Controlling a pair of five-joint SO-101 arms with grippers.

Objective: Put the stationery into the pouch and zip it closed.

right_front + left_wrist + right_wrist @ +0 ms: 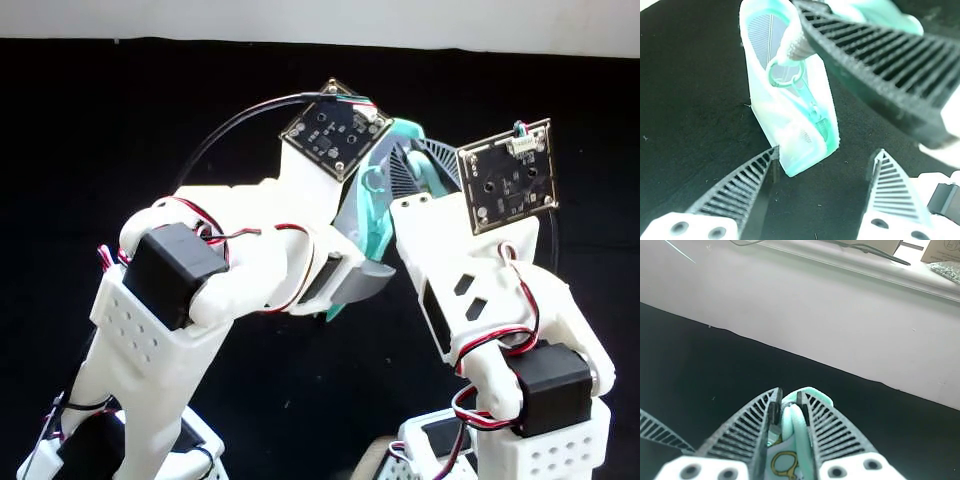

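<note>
A translucent teal pouch (790,115) hangs over the black table, tilted, with its ring zipper pull (785,75) facing the left wrist view. My right gripper (790,392) is shut on the pouch's upper edge (795,415); its black ribbed finger (880,65) crosses the left wrist view. My left gripper (827,152) is open just below the pouch, with one fingertip (774,152) touching the pouch's lower corner. From the high view the pouch (375,215) sits between the two wrists. What the pouch holds is hidden.
Black cloth (120,120) covers the table. A white wall (790,295) rises behind its far edge, with cables and a box (940,250) on a ledge. Both arm bases (140,400) stand at the near edge.
</note>
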